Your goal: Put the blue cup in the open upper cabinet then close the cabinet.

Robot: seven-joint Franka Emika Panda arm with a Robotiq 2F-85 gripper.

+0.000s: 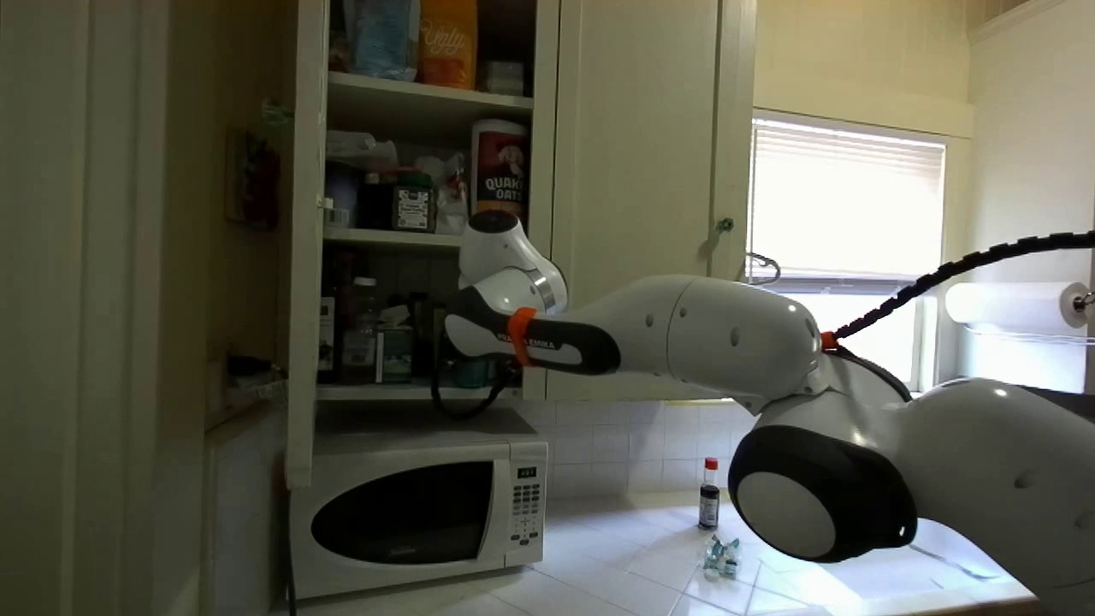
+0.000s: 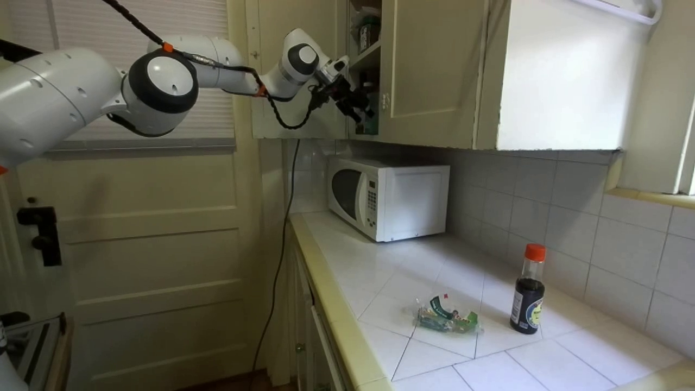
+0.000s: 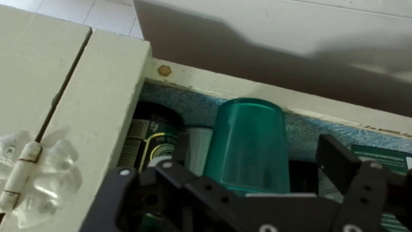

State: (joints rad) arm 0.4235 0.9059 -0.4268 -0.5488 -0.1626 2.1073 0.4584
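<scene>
The blue cup [image 3: 249, 145] is a teal translucent tumbler standing on the bottom shelf of the open upper cabinet [image 1: 544, 103], near the shelf's front edge. In the wrist view, which seems upside down, my gripper [image 3: 257, 149] is open, with one finger on each side of the cup and a gap visible at both sides. The gripper's body hides the cup's near end. The cup also shows partly behind the arm in an exterior view [image 1: 473, 373]. In an exterior view my gripper [image 2: 358, 106] reaches into the cabinet opening. The cabinet door [image 2: 301, 117] stands open.
Jars, a green box [image 3: 379, 158] and a dark jar [image 3: 157, 135] crowd the shelf around the cup. The cabinet's side frame [image 3: 109, 90] is close to one finger. The microwave [image 1: 411, 513] stands below. A red-capped bottle [image 2: 528, 296] and a plastic wrapper [image 2: 448, 316] are on the counter.
</scene>
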